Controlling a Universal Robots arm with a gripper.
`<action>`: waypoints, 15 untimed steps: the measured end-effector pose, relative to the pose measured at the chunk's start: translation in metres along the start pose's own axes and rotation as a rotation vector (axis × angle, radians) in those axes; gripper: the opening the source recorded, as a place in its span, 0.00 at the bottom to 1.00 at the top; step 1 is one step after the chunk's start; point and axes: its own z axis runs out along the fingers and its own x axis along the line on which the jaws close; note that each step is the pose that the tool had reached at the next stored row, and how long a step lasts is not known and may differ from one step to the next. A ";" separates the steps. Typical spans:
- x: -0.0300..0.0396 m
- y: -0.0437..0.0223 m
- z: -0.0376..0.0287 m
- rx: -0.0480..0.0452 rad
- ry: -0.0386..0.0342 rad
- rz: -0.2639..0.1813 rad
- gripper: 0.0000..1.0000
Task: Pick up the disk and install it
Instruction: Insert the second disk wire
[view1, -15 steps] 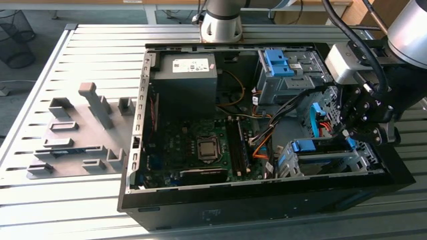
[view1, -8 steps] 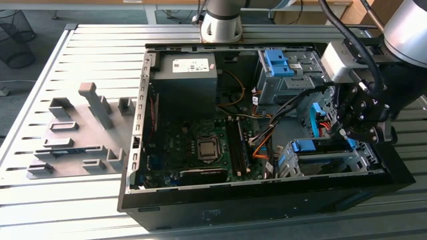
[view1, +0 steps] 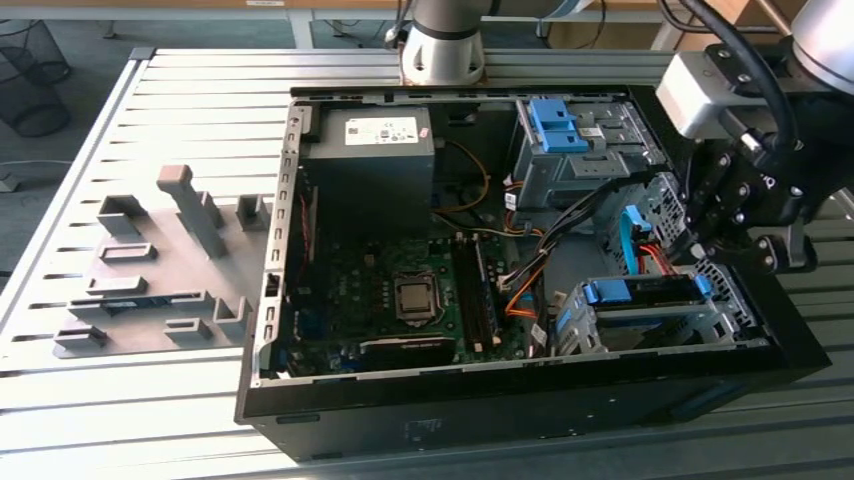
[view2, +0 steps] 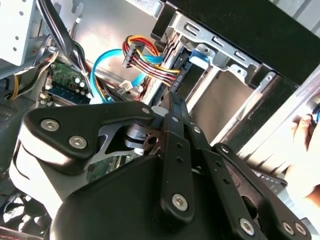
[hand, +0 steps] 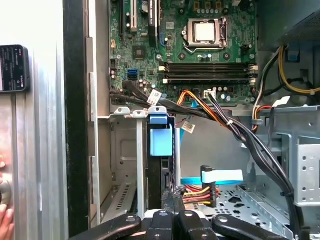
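The gripper (hand: 175, 200), jaws clenched together (gripping nothing), hangs just above the disk (hand: 161, 165), which sits edge-up in its drive cage (hand: 125, 150).

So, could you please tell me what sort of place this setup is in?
Probably a robotics lab or test workshop: an open computer case lies on a slatted aluminium table, grey fixture blocks sit beside it, and a wire waste basket stands on the floor.

A ribbed grey aluminium worktable (view1: 160, 400) spans the exterior view, with a black wire wastebasket (view1: 30, 75) on the grey floor (view1: 100, 35) at upper left and wooden-topped benches (view1: 627, 25) along the top edge.
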 end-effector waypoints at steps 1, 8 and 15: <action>0.0000 0.0000 -0.0014 0.0000 0.0001 0.000 0.11; 0.0002 0.0110 -0.0032 0.0004 0.0000 0.000 0.11; -0.0007 0.0183 -0.0110 0.0006 0.0001 0.000 0.11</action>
